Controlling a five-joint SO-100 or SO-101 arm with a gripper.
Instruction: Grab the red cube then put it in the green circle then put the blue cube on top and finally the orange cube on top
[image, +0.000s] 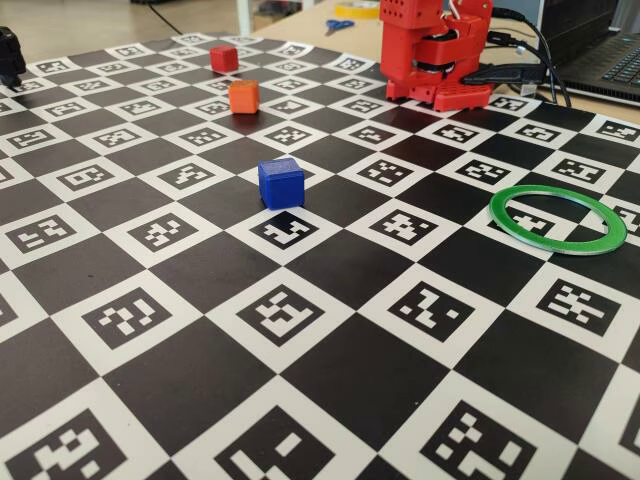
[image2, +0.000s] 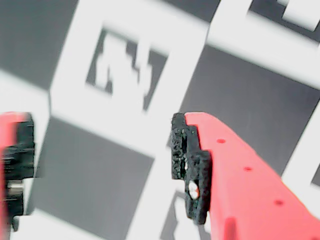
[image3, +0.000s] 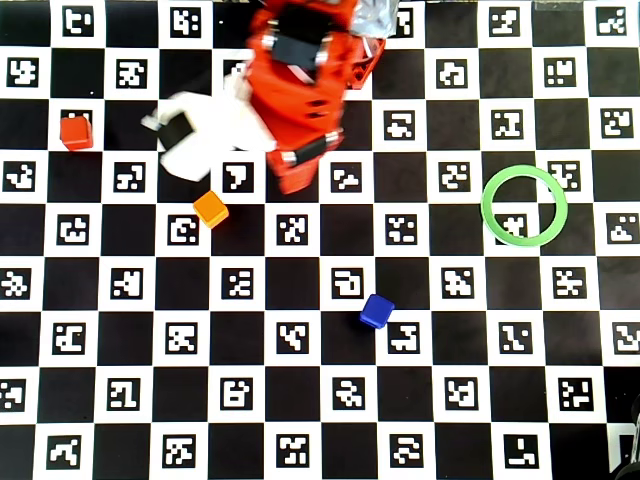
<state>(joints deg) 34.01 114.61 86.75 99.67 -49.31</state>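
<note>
Up at the top edge of the overhead view the arm (image3: 300, 90) is folded up near its base, and nothing's been stacked yet, so the step in hand looks like going for the red cube (image3: 76, 131) first. The wrist view shows the gripper (image2: 100, 165) with its jaws spread wide, bare checkerboard mat (image2: 240, 85) between the black pads (image2: 187, 165), holding nothing. No cube shows in that view at all. In the overhead view, the red cube sits well apart from the arm at roughly its 9 o'clock, far over toward the picture's left side. The orange cube (image3: 211, 209) is nearer, at about 8 o'clock from the arm, and it's a close colour match, so I'd say the main trap is grabbing the wrong one: go for the darker one further out. To do it well I'd swing the base over first, keep the jaws open as they are, line the fingers up square with two opposite faces of the cube, and come down from above so it doesn't get nudged away. The blue cube (image3: 376, 310) is out at about 5 o'clock from the arm, and the green circle (image3: 489, 188) lies empty at around 3 to 4 o'clock, well apart from everything, so carrying red there means a long sweep across the mat.
</note>
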